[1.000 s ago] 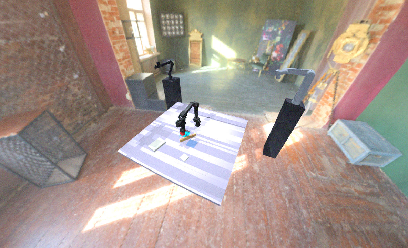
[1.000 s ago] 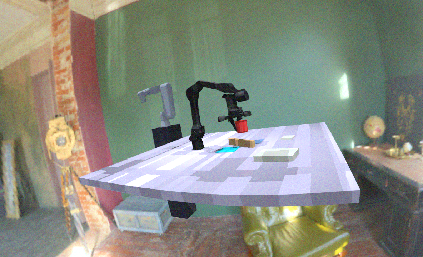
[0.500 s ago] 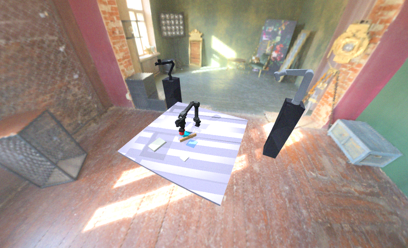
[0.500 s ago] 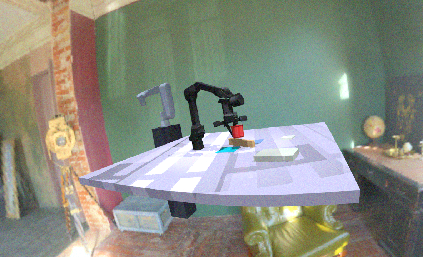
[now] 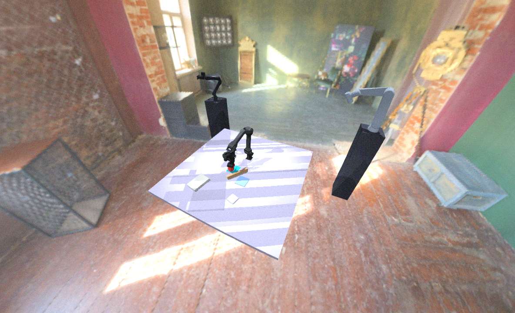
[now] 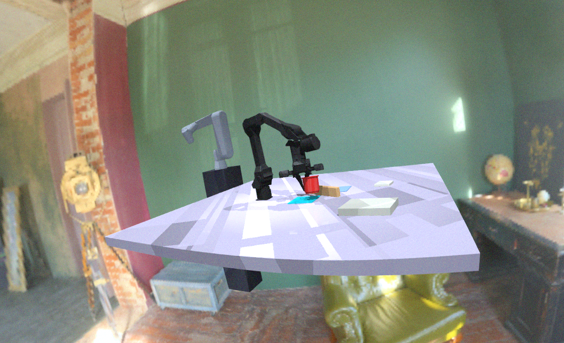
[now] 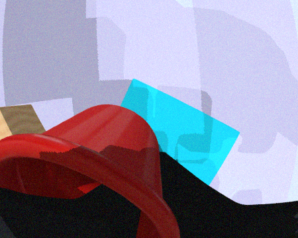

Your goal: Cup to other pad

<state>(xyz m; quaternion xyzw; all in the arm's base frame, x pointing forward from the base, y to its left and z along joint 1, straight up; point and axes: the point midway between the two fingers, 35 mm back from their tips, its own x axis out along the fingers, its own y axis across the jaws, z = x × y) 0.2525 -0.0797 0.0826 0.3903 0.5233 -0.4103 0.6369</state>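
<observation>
The red cup (image 5: pixel 231 169) (image 6: pixel 310 184) (image 7: pixel 132 132) looks about upright and low, near the cyan pad's edge on the wooden bar's side. A small gap seems to lie beneath it. My gripper (image 5: pixel 231 165) (image 6: pixel 303 180) (image 7: pixel 152 157) is shut on the cup's wall, one black finger inside and one outside. The cyan pad (image 5: pixel 237 168) (image 6: pixel 302 200) (image 7: pixel 182 119) lies partly behind the cup in the wrist view. The blue pad (image 5: pixel 242 181) (image 6: pixel 345 188) lies beyond the bar. No marbles show; the fingers and shade hide the cup's inside.
The wooden bar (image 5: pixel 237 174) (image 6: pixel 330 191) (image 7: pixel 21 120) stands between the two pads, close to the cup. A pale slab (image 5: pixel 198 182) (image 6: pixel 367 207) and a small white tile (image 5: pixel 232 198) (image 6: pixel 383 183) lie on the table (image 5: pixel 259 233) (image 6: pixel 292 256). Other arms stand off the table.
</observation>
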